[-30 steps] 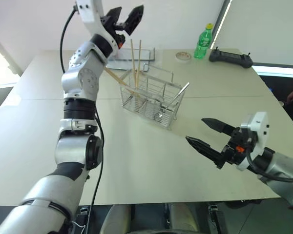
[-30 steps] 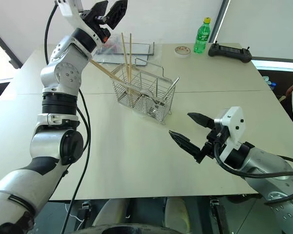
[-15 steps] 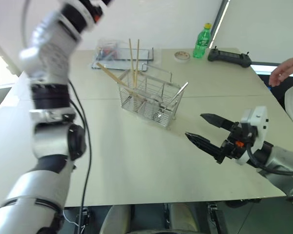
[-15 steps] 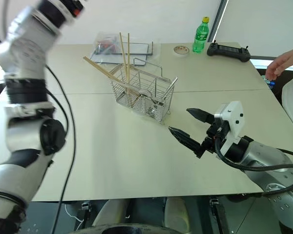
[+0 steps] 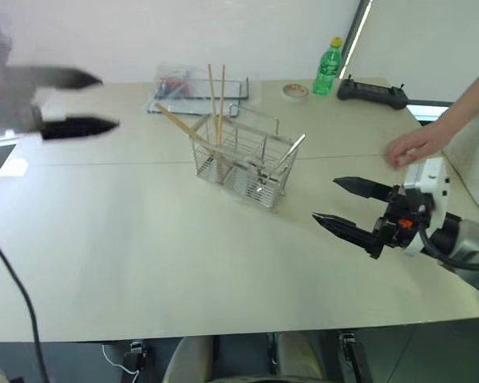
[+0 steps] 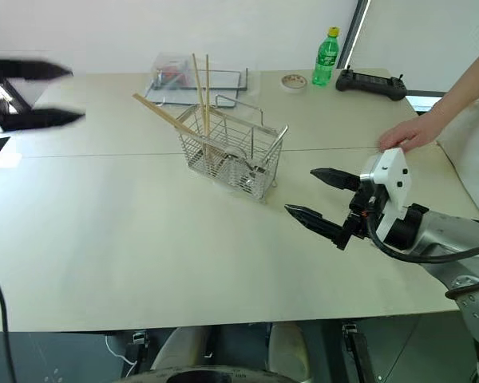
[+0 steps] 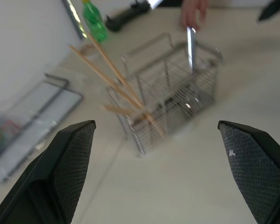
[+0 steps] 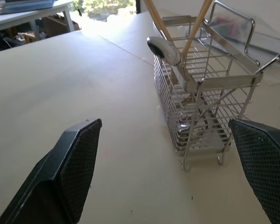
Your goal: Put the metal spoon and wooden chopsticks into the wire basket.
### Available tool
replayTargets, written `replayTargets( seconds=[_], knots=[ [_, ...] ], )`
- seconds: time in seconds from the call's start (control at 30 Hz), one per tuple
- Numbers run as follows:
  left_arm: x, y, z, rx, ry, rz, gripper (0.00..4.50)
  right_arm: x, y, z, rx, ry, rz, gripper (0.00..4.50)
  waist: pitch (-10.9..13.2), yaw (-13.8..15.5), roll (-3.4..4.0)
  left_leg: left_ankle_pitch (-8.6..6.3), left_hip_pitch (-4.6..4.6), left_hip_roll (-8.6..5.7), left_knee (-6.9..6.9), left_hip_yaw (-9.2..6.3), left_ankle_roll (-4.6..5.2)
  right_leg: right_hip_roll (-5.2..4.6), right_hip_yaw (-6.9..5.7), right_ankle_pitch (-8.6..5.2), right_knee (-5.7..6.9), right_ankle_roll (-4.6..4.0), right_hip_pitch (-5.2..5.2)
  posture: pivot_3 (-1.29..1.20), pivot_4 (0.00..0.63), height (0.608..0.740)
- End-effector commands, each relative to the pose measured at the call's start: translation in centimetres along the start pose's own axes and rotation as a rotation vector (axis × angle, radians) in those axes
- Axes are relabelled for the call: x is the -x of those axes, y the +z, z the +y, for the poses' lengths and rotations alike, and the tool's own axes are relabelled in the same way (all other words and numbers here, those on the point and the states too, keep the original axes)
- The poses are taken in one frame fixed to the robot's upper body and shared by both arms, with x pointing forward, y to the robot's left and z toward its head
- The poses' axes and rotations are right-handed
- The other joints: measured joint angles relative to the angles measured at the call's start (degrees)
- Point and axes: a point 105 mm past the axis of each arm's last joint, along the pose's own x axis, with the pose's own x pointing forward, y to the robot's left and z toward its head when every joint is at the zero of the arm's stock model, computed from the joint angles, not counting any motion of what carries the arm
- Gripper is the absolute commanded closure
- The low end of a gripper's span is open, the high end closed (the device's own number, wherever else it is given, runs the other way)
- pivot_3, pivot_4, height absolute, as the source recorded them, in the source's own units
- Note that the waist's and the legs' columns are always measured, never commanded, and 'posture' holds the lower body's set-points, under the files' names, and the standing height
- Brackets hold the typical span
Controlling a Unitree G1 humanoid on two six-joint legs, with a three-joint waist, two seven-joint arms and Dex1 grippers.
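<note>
Our left gripper (image 5: 104,102) has swung away from the silver wire basket (image 5: 243,163); pale wooden chopsticks (image 5: 216,100) and shiny metal spoon (image 5: 291,153) stand inside. Both grippers, the right gripper (image 5: 338,201) too, gape wide, empty.

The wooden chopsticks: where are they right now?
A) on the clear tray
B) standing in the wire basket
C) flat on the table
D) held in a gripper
B: the wooden chopsticks lean out of the wire basket, with both grippers open and empty.
</note>
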Motion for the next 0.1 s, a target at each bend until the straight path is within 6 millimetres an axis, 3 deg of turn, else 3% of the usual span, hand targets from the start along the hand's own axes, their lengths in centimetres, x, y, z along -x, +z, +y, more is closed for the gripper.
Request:
replayTargets(
  seconds=[0.03, 0.1],
  knots=[
    [0.65, 0.61, -1.29, -0.064, -0.024, 0.028, 0.06, 0.42, 1.07, -0.29, 0.041, 0.005, -0.014, 0.0, 0.0, 0.28, 0.0, 0.0, -0.03, 0.01, 0.0, 0.01, 0.0, 0.0, 0.0, 0.0, 0.0, 0.0, -0.05, 0.0, 0.15, 0.725],
    [0.23, -0.32, -1.48, -0.068, -0.027, 0.055, 0.06, 0.35, 1.12, -0.37, 0.044, 0.01, -0.011, 0.0, 0.0, 0.43, 0.0, 0.0, -0.04, 0.02, 0.0, 0.02, 0.0, 0.02, 0.0, 0.01, 0.02, -0.01, -0.08, 0.0, 0.15, 0.725]
  ],
)
